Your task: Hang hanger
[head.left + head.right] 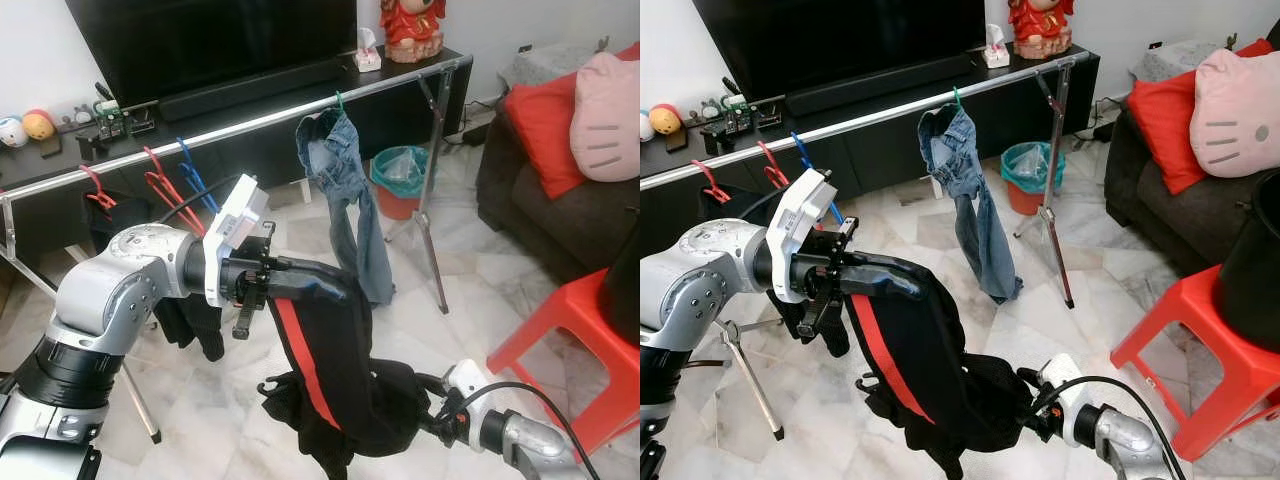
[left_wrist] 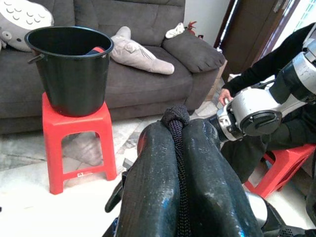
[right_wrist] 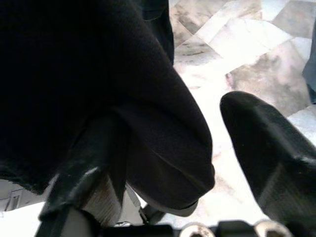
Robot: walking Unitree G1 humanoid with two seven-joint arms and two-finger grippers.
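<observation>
The left gripper (image 2: 180, 148) is out in front of the robot, raised at rail height, its two long black fingers (image 2: 148, 187) pressed together on a strand of the black garment with a red stripe (image 1: 320, 370), pinching the dark knitted fabric between them. That garment drapes down from the fingers in a long fold, the red stripe running along it, and bunches low over the pale marble floor (image 1: 420, 310). A black hook-shaped hanger end (image 1: 268, 385) pokes out of the bunch on its left side. Down low, the right gripper (image 3: 163, 163) sits at the right side of the bundle with its fingers spread apart, one finger tucked beneath the black cloth, the other clear of it over the floor. Behind stands a long silver clothes rail (image 1: 250, 125): a pair of blue jeans (image 1: 345, 190) hangs from a green hanger near its right end, and red plastic hangers (image 1: 165, 190) and a blue plastic hanger (image 1: 195, 175) hang toward its left end. A teal-lined waste bin (image 1: 400, 180) stands by the rail's right leg. In the left wrist view, a black bucket (image 2: 71, 69) rests on a red plastic stool (image 2: 79, 138) before a grey sofa (image 2: 148, 54), and a seated person's hand (image 2: 226, 95) shows beside the right arm.
</observation>
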